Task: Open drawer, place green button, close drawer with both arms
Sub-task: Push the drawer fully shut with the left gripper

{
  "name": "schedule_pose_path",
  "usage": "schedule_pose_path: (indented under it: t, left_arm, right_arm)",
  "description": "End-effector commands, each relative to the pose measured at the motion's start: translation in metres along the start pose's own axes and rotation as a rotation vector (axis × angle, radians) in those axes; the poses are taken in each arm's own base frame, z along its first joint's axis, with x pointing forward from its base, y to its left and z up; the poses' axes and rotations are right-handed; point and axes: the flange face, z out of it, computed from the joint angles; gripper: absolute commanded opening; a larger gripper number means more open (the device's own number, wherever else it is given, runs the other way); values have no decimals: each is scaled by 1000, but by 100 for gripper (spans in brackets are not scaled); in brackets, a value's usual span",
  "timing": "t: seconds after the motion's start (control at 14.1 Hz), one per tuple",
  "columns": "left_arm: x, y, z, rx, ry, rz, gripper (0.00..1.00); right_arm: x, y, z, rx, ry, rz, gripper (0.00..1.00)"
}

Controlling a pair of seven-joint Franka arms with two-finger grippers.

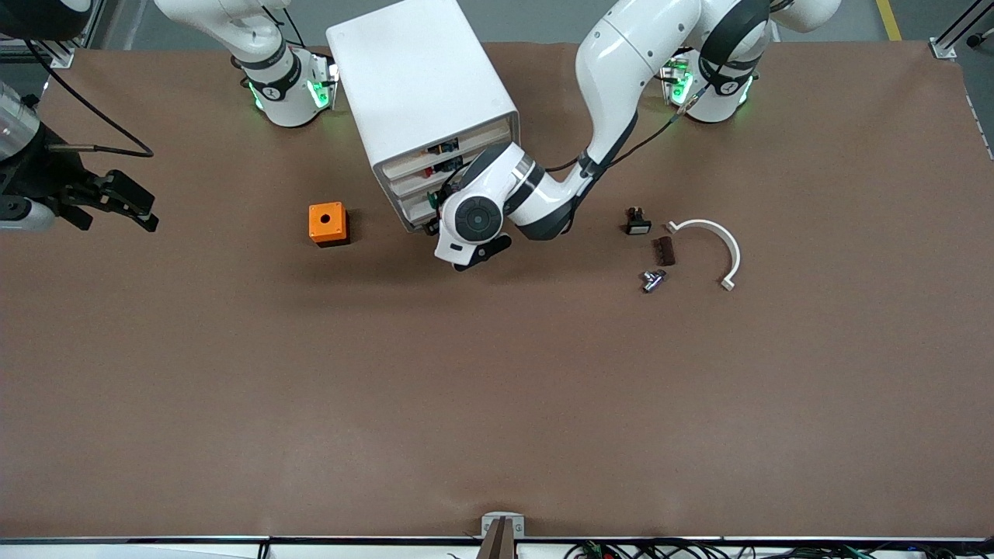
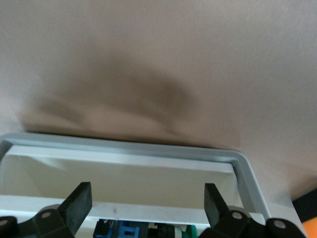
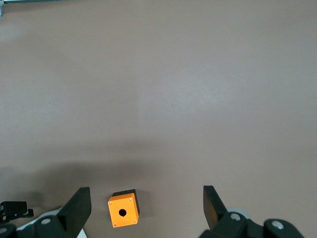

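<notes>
While arms work, brown table [image 1: 497, 404], cabinet [image 1: 419, 85]

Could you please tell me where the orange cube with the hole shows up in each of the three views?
Front view: orange cube on the table, beside the cabinet, toward the right arm's end.
Left wrist view: an orange sliver at the picture's edge, probably it.
Right wrist view: cube between the open fingers.
Shared landmark: the cube.

I am seeing the front of the white cabinet, shallow white compartments with a pale rounded rim. The button [image 2: 184, 231] is lying inside at the edge of sight, green cap beside blue-black body.
</notes>
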Motion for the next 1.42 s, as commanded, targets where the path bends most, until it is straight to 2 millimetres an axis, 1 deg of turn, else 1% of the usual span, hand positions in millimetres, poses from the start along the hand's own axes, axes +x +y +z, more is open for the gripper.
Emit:
schedule_pose_path:
  t: [0.0,0.14,0.36,0.5,0.64,0.78,0.85,1.0,1.07,1.14,1.21,1.28,1.35]
  left_arm:
    - [-9,-2,1,-23,-84,-36,100]
    - [-10,-3,6,-33,-130,-57,100]
    - [-8,-5,10,-24,-133,-63,100]
    - [-7,-5,9,-24,-127,-59,100]
    - [-2,-6,5,-25,-102,-60,100]
    - [10,-8,-9,-36,-74,-67,100]
    - [16,-9,-22,-44,-49,-65,100]
    - [32,-14,-68,-86,15,-67,100]
    - [40,-20,-96,-98,63,-62,100]
    - [51,-30,-125,-81,107,-57,100]
    - [61,-45,-156,-51,146,-54,100]
    - [61,-60,-186,-22,196,-37,100]
    - [54,-73,-214,10,242,-1,100]
  right_arm:
    - [4,-1,-5,-20,7,-11,100]
    - [8,1,-5,-20,11,-7,100]
    - [8,-2,-11,-18,20,-12,100]
    - [10,1,-12,-18,24,-3,100]
    - [10,14,-12,-20,19,18,100]
    - [10,11,-11,-26,19,15,100]
    - [9,9,-12,-28,19,12,100]
    - [10,9,-11,-30,17,11,100]
    - [10,8,-11,-30,19,10,100]
    - [10,8,-11,-30,17,14,100]
    - [9,8,-13,-31,21,14,100]
    - [10,14,-16,-34,27,18,100]
    - [11,19,-29,-33,49,25,100]
